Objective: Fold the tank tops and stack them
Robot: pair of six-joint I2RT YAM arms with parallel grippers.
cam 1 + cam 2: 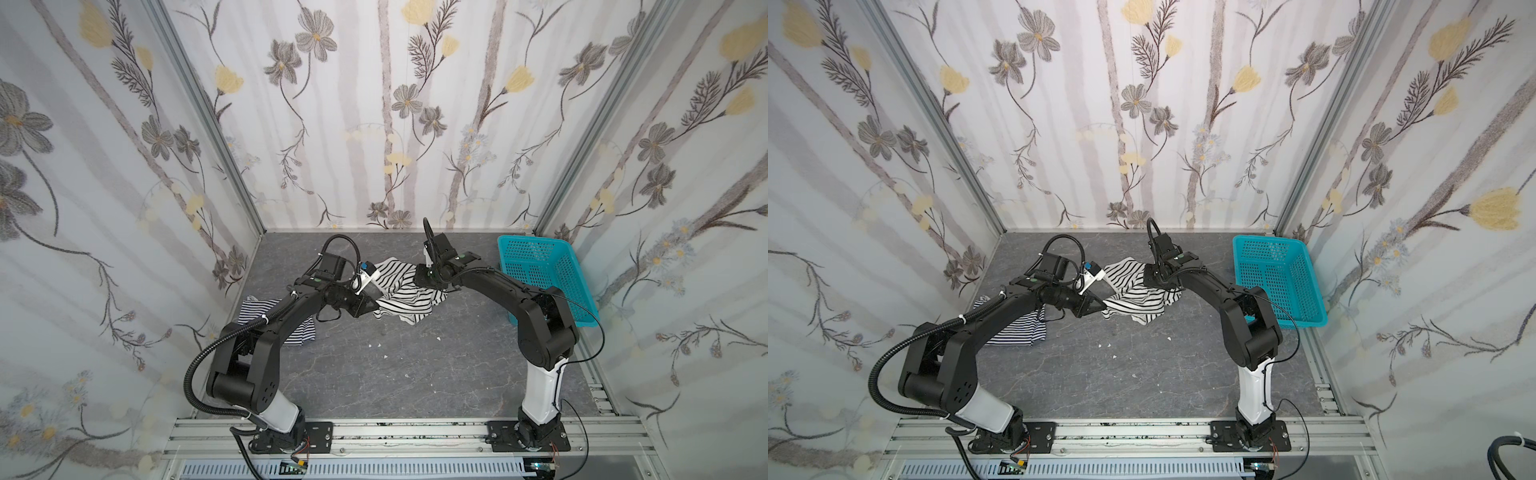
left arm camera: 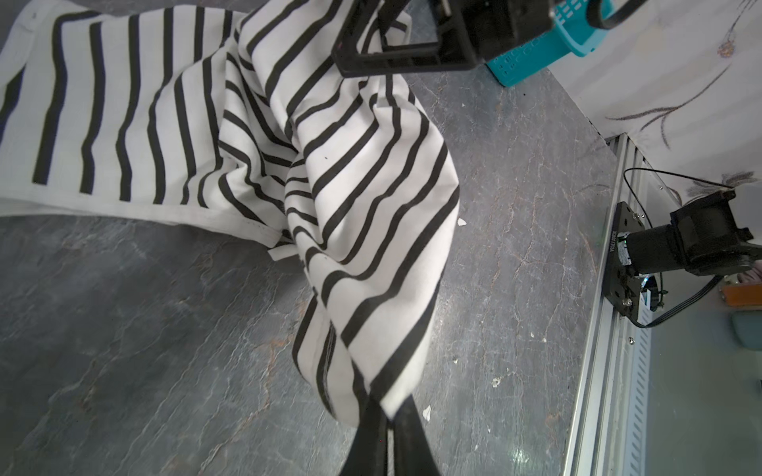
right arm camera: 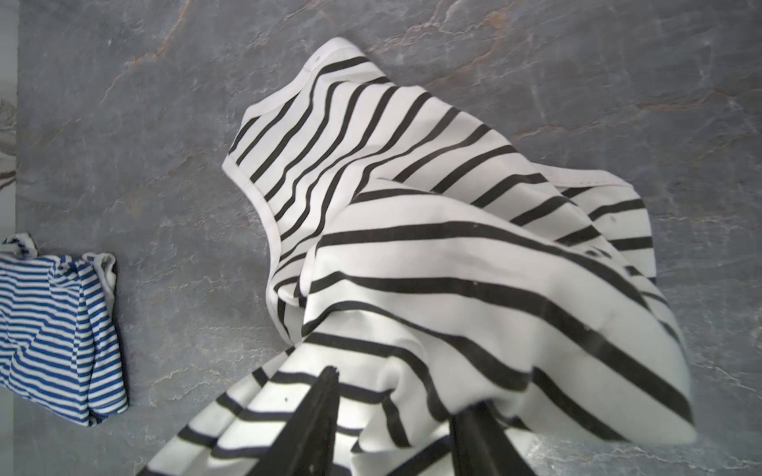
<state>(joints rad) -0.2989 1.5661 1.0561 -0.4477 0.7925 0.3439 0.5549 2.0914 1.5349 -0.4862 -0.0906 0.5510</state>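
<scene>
White tank top (image 1: 411,303), wide black stripes, crumpled.

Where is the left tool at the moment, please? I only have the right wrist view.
Observer: In a top view the left tool is at the left side of the wide-striped tank top.
Operator: Is it holding the cloth?
Observer: Yes, the left wrist view shows it shut on a bunched fold of that top.
Operator: Thank you. Where is the basket?
Observer: The turquoise basket stands at the far right, apart from that top.
</scene>
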